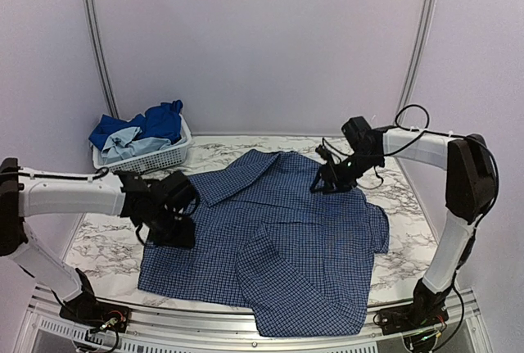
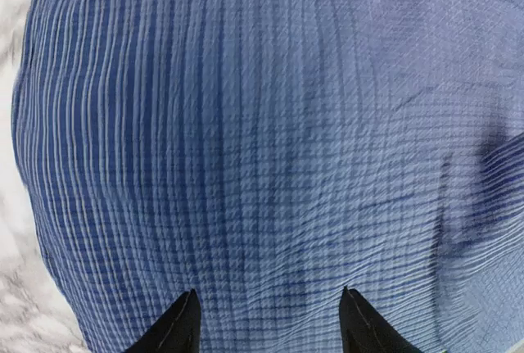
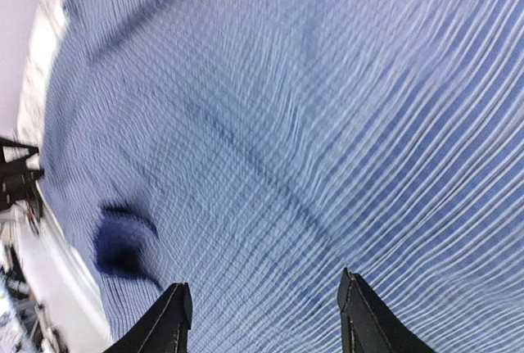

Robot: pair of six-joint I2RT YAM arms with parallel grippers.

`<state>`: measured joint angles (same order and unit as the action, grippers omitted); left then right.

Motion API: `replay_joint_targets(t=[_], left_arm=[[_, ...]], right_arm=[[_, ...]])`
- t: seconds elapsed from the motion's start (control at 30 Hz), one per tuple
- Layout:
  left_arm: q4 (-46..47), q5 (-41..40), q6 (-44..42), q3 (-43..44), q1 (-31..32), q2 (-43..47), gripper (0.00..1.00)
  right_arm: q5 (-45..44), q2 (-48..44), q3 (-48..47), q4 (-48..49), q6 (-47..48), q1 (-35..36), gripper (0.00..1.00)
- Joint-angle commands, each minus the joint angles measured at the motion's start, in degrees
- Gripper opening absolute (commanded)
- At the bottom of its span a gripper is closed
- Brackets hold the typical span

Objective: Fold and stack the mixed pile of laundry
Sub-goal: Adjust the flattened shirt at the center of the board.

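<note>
Top view with both wrist views. The navy small-check button-up shirt (image 1: 286, 238) lies spread across the marble table (image 1: 98, 248), collar toward the right and hem toward the left. We judge that it is laid flat so that its sleeves and sides can be turned inward. One near portion already lies doubled over the body.

The left gripper (image 1: 173, 220) hangs low over the shirt's left edge, near the sleeve. The right gripper (image 1: 322, 183) stands over the far right shoulder area. We read this placing at opposite sides as preparation for a two-handed lift or smoothing of one panel.

In each wrist view the two dark fingertips (image 2: 182, 324) stand moderately apart, and the checked cloth fills the field beyond them. We see no fabric pinched between either pair, so we take both grippers as parted and empty. Whether the tips touch the cloth we cannot tell.

The rest of the mixed laundry pile waits in the white slatted basket (image 1: 168, 159) at the far left corner: royal blue clothes (image 1: 160, 119) heaped above a pale blue T-shirt (image 1: 131, 145). No folded stack is visible, so we judge the task to be at an early stage.
</note>
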<state>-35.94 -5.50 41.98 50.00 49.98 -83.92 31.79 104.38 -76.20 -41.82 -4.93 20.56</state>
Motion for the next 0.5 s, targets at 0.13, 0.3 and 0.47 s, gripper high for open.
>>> replay_joint_targets(t=[0.13, 0.3, 0.47], left_arm=[[0.6, -3.0, -12.9, 32.3, -9.0, -16.0, 0.76], [-0.1, -0.8, -17.9, 57.4, -16.0, -35.3, 0.74], [-2.2, 1.9, -21.7, 80.1, -19.7, -51.9, 0.7]], right_arm=[[-3.5, 14.3, -24.2, 4.1, -2.7, -6.4, 0.59], [-5.7, 21.6, -34.1, 2.8, -3.4, -6.5, 0.63], [-5.6, 28.0, -41.9, 2.1, -5.0, -6.6, 0.65]])
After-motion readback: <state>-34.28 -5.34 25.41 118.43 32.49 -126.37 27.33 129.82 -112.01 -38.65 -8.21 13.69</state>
